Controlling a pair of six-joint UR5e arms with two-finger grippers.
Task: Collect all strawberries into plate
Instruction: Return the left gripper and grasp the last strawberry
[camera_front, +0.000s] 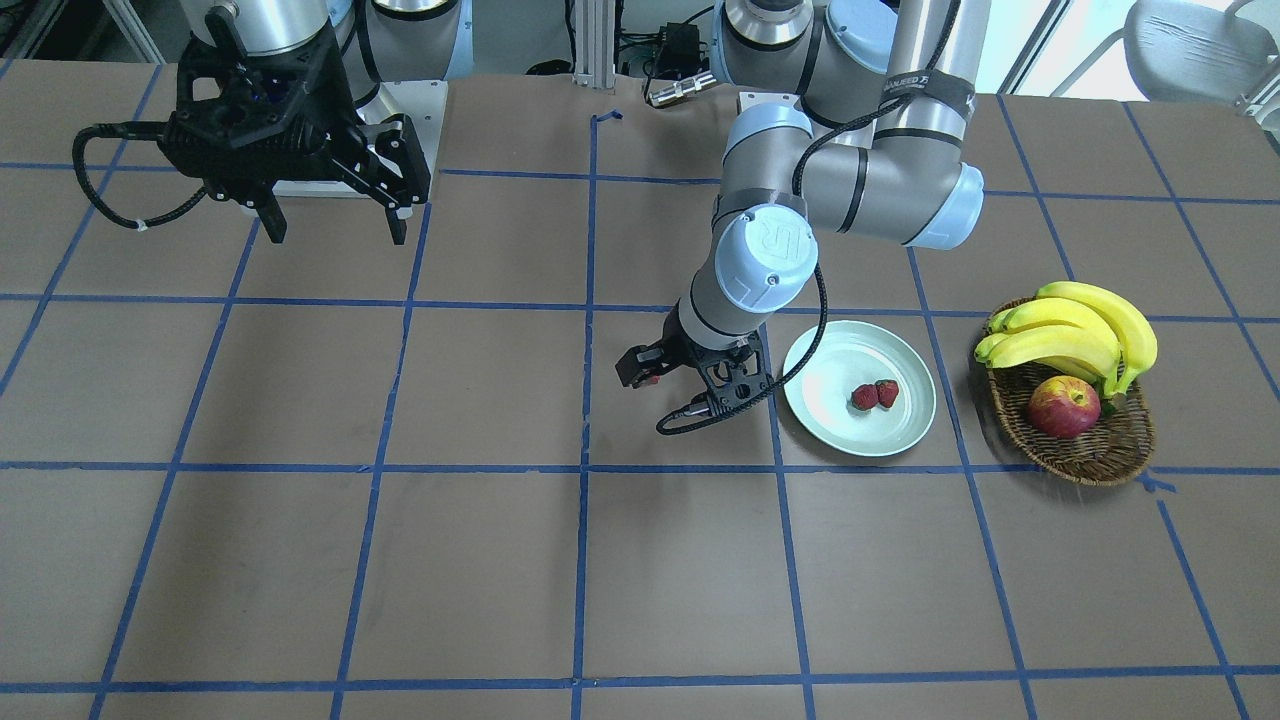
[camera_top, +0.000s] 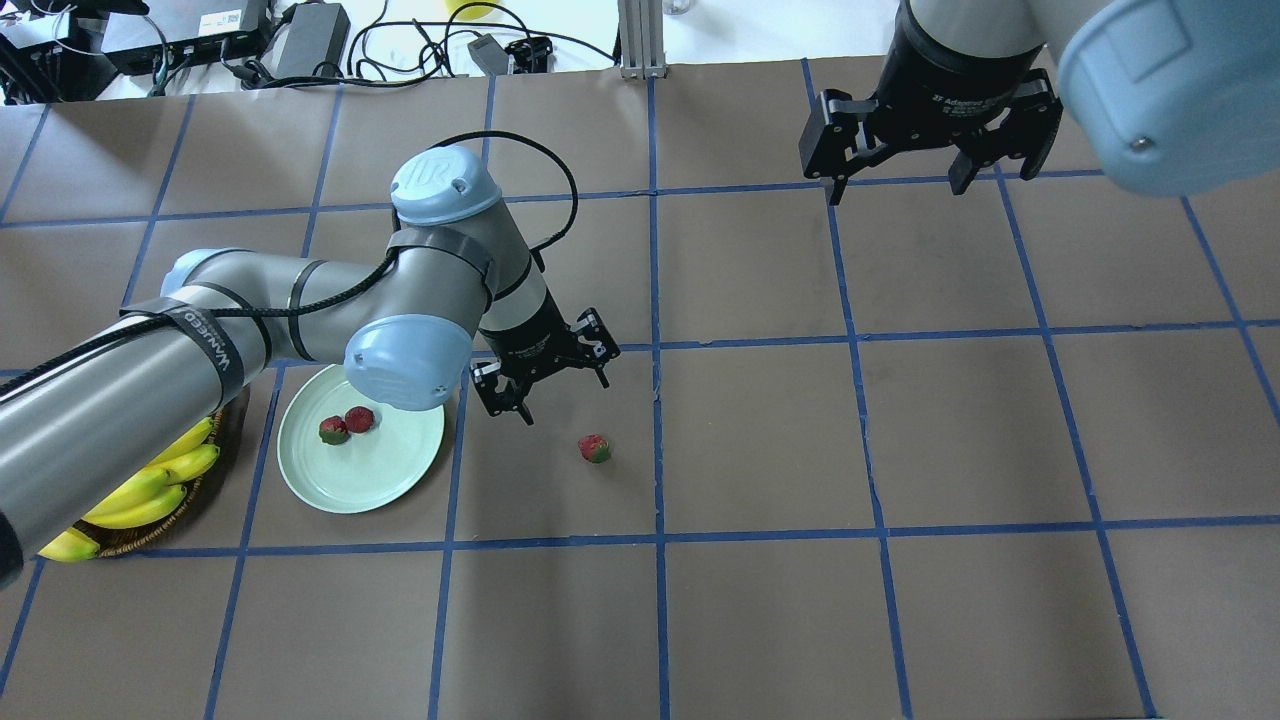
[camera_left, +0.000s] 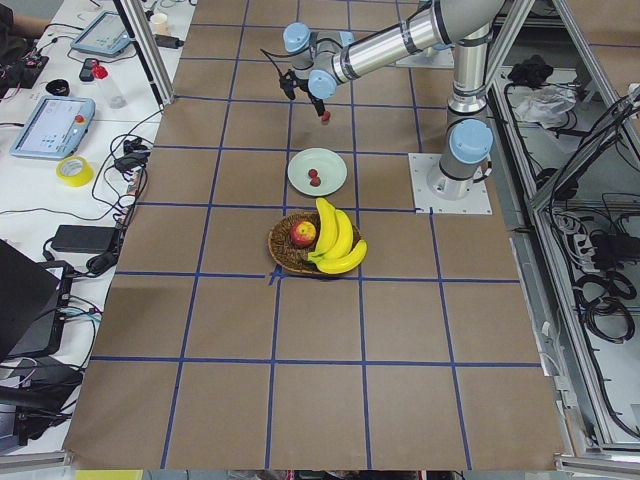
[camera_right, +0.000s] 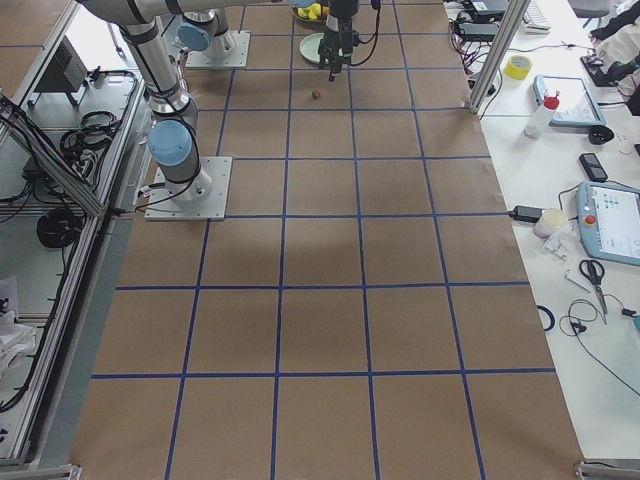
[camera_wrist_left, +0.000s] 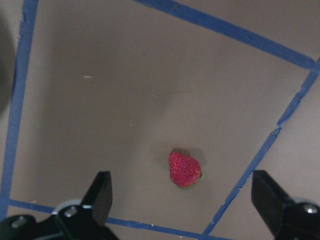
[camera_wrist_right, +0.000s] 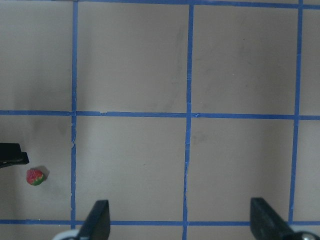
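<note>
Two tiny red strawberries (camera_top: 346, 424) in round mint plate (camera_top: 300, 480); our left tool (camera_top: 565, 398), wide open, empty, over third red strawberry (camera_top: 594, 448) on tabletop (camera_top: 760, 430). Next we'd lower, close.

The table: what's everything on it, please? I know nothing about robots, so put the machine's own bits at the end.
strawberries on the plate: two, red, side by side near its middle
loose strawberry: one, red with a green top, on the bare table apart from the plate
plate: one, pale mint, between the basket and the loose strawberry
basket: one, brown wicker, beside the plate
bananas: one bunch, yellow, in the basket
apple: one, red-yellow, in the basket beside the bananas
table: one, brown, marked with a blue tape grid
left gripper: one, black, open, close to the loose strawberry
right gripper: one, black, open, empty, far from the fruit
</note>
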